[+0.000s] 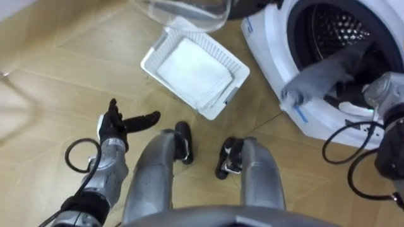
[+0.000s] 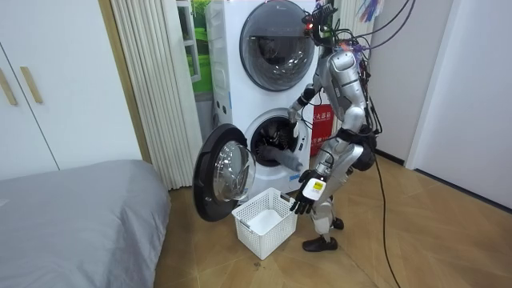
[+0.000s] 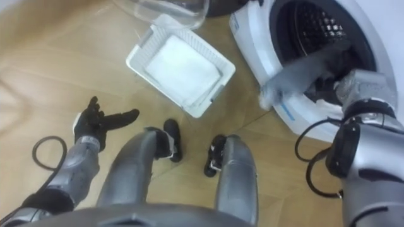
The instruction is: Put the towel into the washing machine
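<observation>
Stands close before the washing machine (image 1: 271, 57), facing its lower drum, with the round door (image 1: 189, 12) swung wide open. Holds the right hand (image 1: 386, 88) at the drum's mouth, right beside the grey towel (image 1: 322, 72); cannot tell whether it grips or lies slack. Finds the towel draped across the drum's lower rim, partly inside, one end hanging out over the machine's white front. Keeps the left hand (image 1: 113, 126) well away from the machine, low over the wooden floor (image 1: 63, 75), spread loosely and empty. Places the white basket (image 1: 154, 50) on the floor just before the machine.
</observation>
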Motion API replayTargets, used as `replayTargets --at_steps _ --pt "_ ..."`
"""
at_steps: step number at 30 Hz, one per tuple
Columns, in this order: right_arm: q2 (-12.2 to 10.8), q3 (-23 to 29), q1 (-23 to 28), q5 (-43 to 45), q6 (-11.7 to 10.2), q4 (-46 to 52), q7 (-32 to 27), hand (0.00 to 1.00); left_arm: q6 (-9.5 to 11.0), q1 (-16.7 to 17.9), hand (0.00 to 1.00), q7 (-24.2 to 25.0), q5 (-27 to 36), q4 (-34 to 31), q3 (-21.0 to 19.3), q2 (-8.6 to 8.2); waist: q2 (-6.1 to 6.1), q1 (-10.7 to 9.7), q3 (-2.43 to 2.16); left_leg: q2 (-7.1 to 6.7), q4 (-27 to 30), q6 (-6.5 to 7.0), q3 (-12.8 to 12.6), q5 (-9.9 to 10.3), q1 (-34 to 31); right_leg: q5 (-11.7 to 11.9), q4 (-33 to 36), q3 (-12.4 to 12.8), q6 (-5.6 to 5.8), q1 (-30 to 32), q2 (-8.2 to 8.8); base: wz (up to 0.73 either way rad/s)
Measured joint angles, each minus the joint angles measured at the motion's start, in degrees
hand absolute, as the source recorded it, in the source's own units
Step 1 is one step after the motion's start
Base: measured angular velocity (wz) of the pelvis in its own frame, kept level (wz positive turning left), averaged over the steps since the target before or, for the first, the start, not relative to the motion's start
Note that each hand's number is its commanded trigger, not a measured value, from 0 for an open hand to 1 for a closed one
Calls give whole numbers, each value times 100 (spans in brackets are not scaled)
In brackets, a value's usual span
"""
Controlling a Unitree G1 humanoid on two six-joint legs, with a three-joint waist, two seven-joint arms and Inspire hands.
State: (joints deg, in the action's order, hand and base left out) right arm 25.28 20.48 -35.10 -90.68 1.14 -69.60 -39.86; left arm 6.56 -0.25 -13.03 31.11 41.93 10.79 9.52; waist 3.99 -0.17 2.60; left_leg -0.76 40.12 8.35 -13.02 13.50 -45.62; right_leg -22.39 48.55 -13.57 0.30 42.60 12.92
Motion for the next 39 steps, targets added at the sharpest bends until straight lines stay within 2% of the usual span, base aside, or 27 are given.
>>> replayTargets --at_steps 1,5,9,11,12,13,15,17,19,20,22,23,25,28,32,35,38,39 --pt "0 0 89 -92 -105 105 -85 0 10 -22 0 26 -81 66 -3 -4 0 57 0 -2 -43 3 -41 -2 50 2 -22 29 3 -32 -2 -5" --pt "-29 4 168 -110 -236 95 -182 0 33 -44 0 103 -211 283 -16 -3 -10 82 -6 -1 -164 7 -74 -5 165 30 -177 18 37 -196 -21 1" --pt "-47 124 572 -128 -334 100 -65 0 36 13 0 157 -669 546 -86 1 -112 236 -31 8 -388 7 -53 -5 504 140 -585 -54 98 -582 -109 -2" --pt "-83 160 723 -157 -436 102 -43 0 53 46 0 170 -715 699 -214 7 -175 318 -62 11 -570 4 -57 -6 729 197 -809 -28 129 -813 -175 -9" --pt "-124 159 911 -168 -517 89 76 0 57 15 0 222 -711 909 -304 8 -239 375 -101 10 -709 -10 -54 -14 917 249 -1009 -28 147 -1026 -224 -8" --pt "-260 159 1124 -142 -639 176 204 0 58 59 0 230 -720 1078 -437 35 -278 386 -125 11 -852 -33 -52 -28 1151 310 -1239 -45 160 -1285 -274 -7" --pt "-445 155 1544 -106 -682 290 424 0 67 198 0 228 -782 1251 -646 83 -309 387 -145 12 -1132 -73 -52 -53 1561 413 -1632 -68 180 -1725 -354 -10" --pt "-621 85 1972 -72 -681 311 720 0 76 364 0 236 -847 1443 -679 198 -314 376 -151 3 -1477 -126 -46 -86 2022 538 -2057 -111 194 -2221 -426 -10" --pt "-901 30 2515 497 -678 414 1164 0 74 657 0 256 -947 1589 -950 213 -345 344 -199 -14 -1816 -177 -46 -115 2551 667 -2575 -139 225 -2829 -527 -5" --pt "-947 -101 2646 687 -678 415 1274 0 74 742 0 255 -988 1591 -1021 211 -352 344 -213 -24 -1915 -197 -42 -128 2683 706 -2714 -149 236 -2979 -547 0" --pt "-1122 -501 3262 1821 -692 471 1626 0 71 985 0 270 -1181 1663 -1272 197 -330 326 -238 -73 -2189 -236 -24 -151 3111 768 -3090 -78 264 -3448 -603 3" --pt "-1146 -534 3427 2161 -705 450 1707 0 70 1023 0 276 -1223 1714 -1325 188 -322 305 -244 -94 -2246 -242 -14 -155 3215 770 -3175 -69 268 -3579 -604 9" --pt "-1171 -732 3970 3588 -793 309 1966 0 56 1239 0 338 -1332 1799 -1465 167 -313 178 -264 -108 -2308 -247 18 -152 3464 842 -3429 -51 298 -3912 -644 -2" --pt "-1192 -1252 4449 5252 -735 257 2294 0 -16 1325 0 389 -1339 1891 -1513 105 -264 179 -272 -85 -2366 -262 14 -144 3734 912 -3623 9 285 -4193 -694 -26" --pt "-1216 -1780 4382 6262 -523 -30 2793 0 -78 1263 0 641 -1487 2008 -1486 60 -303 180 -257 1 -2477 -445 15 -44 4059 942 -3715 100 261 -4466 -790 -30" --pt "-1317 -1984 4225 6695 -403 -193 3175 0 -172 1209 0 781 -1597 2097 -1492 35 -338 189 -233 6 -2570 -450 25 -44 4237 958 -3730 89 236 -4565 -808 -4" --pt "-1418 -2000 4184 6938 -276 -208 3485 0 -396 1288 0 912 -1721 2139 -1507 22 -325 193 -212 -6 -2622 -451 71 -43 4393 964 -3798 63 232 -4760 -818 4" --pt "-1437 -2082 4173 7116 -226 -203 3587 0 -439 1347 0 955 -1716 2131 -1508 9 -336 207 -222 -7 -2637 -458 71 -46 4428 964 -3791 75 232 -4780 -822 0"
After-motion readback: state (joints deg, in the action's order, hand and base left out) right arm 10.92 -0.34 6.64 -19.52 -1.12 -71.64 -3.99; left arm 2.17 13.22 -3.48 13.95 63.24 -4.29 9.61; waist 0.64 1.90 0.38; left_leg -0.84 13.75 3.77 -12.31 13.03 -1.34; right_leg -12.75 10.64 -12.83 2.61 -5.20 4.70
